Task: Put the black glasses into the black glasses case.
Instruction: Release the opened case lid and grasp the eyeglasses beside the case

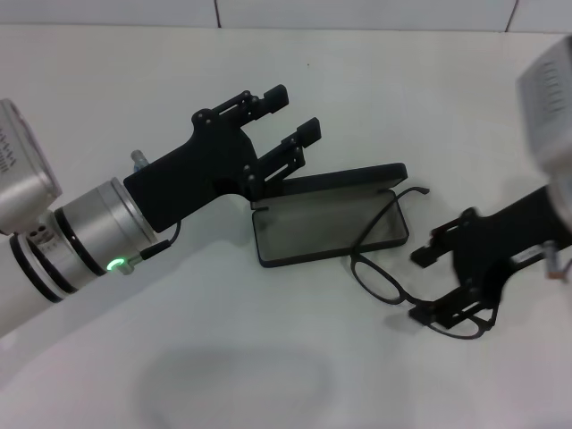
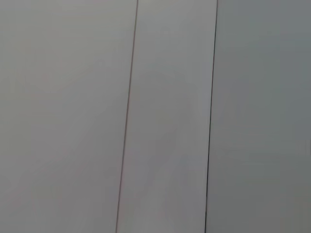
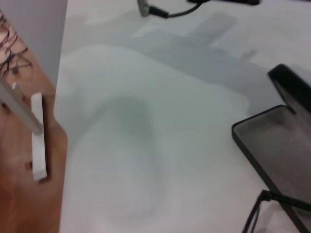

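Observation:
The black glasses case (image 1: 315, 234) lies open mid-table, grey lining up, its lid (image 1: 344, 180) tilted back. It also shows in the right wrist view (image 3: 272, 141). The black glasses (image 1: 380, 277) lie on the table just right of the case, with one temple arm resting over the case's right end. A piece of the frame shows in the right wrist view (image 3: 260, 208). My right gripper (image 1: 418, 286) is open at the glasses' right lens, its lower finger over that lens. My left gripper (image 1: 293, 114) is open and empty, held above the case's back left corner.
The white table (image 1: 179, 357) runs to a tiled wall at the back. The right wrist view shows the table's edge with a wooden floor and a white stand (image 3: 36, 141) beyond it. The left wrist view shows only grey panels with seams.

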`<action>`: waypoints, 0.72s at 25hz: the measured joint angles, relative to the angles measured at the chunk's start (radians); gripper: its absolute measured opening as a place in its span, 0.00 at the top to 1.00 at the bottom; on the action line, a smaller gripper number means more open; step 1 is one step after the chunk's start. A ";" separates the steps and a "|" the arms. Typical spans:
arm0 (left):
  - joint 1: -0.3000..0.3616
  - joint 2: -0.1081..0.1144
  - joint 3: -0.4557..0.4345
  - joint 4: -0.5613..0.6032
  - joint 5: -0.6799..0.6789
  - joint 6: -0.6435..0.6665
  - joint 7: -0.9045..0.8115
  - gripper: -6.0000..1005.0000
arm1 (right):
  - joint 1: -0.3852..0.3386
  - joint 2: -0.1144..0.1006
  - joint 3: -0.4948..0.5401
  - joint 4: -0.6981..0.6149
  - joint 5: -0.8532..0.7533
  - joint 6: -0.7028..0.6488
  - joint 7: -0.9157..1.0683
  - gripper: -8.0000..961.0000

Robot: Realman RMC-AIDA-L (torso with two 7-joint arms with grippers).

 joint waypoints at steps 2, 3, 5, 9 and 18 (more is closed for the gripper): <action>0.000 -0.001 0.000 0.000 0.000 0.001 0.004 0.42 | 0.010 0.001 -0.065 0.002 -0.004 0.037 0.028 0.20; 0.000 -0.001 0.000 0.000 0.000 0.003 0.006 0.42 | 0.017 0.001 -0.093 0.004 -0.009 0.049 0.042 0.20; 0.000 0.000 0.000 -0.001 0.000 0.004 0.006 0.42 | 0.031 0.004 -0.140 0.012 -0.024 0.064 0.070 0.21; 0.004 0.001 0.002 -0.001 -0.001 0.005 0.006 0.42 | 0.044 0.006 -0.210 0.024 -0.060 0.101 0.135 0.21; 0.010 0.003 0.001 -0.001 -0.001 0.022 0.005 0.42 | 0.037 0.007 -0.236 0.022 -0.079 0.125 0.168 0.26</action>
